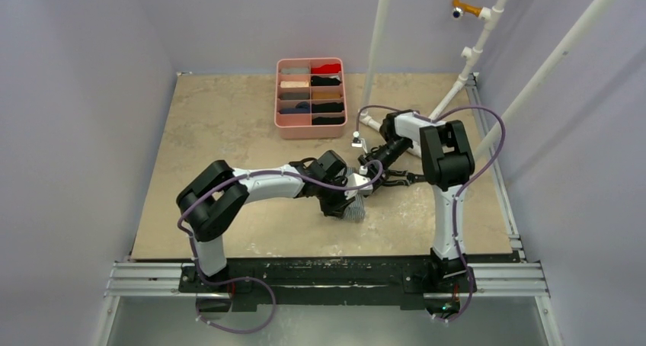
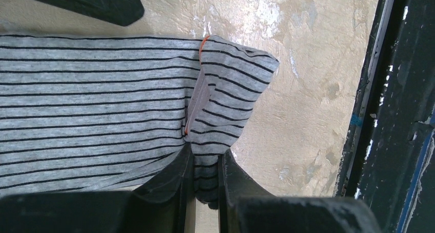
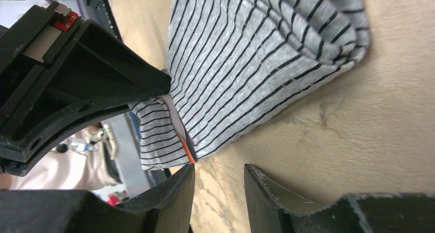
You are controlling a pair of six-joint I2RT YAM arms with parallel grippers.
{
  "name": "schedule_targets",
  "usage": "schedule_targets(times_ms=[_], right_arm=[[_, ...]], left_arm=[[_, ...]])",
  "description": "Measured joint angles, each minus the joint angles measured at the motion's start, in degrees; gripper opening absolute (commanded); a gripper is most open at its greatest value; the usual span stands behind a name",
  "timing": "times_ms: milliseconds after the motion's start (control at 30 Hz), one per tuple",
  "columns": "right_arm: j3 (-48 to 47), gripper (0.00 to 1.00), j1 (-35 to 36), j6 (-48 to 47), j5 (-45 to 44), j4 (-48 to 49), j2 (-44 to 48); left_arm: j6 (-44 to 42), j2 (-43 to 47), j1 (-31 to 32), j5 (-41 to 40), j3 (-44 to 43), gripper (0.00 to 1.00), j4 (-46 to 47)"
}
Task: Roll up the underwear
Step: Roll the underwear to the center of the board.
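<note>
The grey striped underwear (image 1: 356, 209) with an orange-red edge lies partly folded on the beige table, mid-table between the two arms. In the left wrist view the underwear (image 2: 102, 99) spreads to the left, and my left gripper (image 2: 205, 157) is shut on a folded flap at its corner. The left gripper (image 1: 340, 200) sits low at the cloth's left side. My right gripper (image 3: 219, 169) is open just above the table with nothing between its fingers, right beside the underwear (image 3: 246, 53) and its orange edge. The right gripper (image 1: 371, 175) is just at the cloth's right side.
A pink divided tray (image 1: 311, 133) holding several rolled garments stands at the back centre. White pipes (image 1: 377, 49) rise at the back right. A black rail (image 2: 400, 115) runs along the table's near edge, close to the cloth. The left gripper's body (image 3: 77, 74) is close to my right fingers.
</note>
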State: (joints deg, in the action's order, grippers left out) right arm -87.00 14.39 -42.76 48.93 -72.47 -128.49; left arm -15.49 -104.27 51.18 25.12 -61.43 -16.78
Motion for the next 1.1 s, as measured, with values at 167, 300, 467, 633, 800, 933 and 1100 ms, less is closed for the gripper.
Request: schedule_targets(times_ms=[167,300,467,633,800,933,1100], right_arm=[[0.04,0.4,-1.18,-0.92,-1.01,2.95,3.5],[0.52,0.39,-2.62,-0.85,-0.96,5.51,7.93],[4.11,0.38,-3.96,1.42,-1.11,11.34,14.03],[8.9,0.39,-4.02,3.87,-1.53,17.66,19.06],[14.71,0.39,-3.89,4.63,-1.75,23.12,23.69],[19.58,0.41,-3.13,5.03,-3.26,27.17,28.83],[24.98,0.43,0.96,6.73,-8.24,33.33,37.2]], left_arm=[[1.38,-1.14,-1.51,2.25,-1.33,0.0,-1.46],[3.08,-2.64,-4.33,6.16,-2.84,0.0,-3.65],[5.68,-5.42,-9.4,12.66,-5.25,0.0,-7.21],[7.58,-8.9,-12.72,18.73,-8.02,0.0,-10.73],[9.11,-12.24,-15.26,24.24,-10.29,0.0,-13.88],[10.67,-15.69,-17.51,28.94,-12.52,0.0,-17.44],[13.44,-19.54,-20.17,34.45,-14.05,0.0,-20.79]])
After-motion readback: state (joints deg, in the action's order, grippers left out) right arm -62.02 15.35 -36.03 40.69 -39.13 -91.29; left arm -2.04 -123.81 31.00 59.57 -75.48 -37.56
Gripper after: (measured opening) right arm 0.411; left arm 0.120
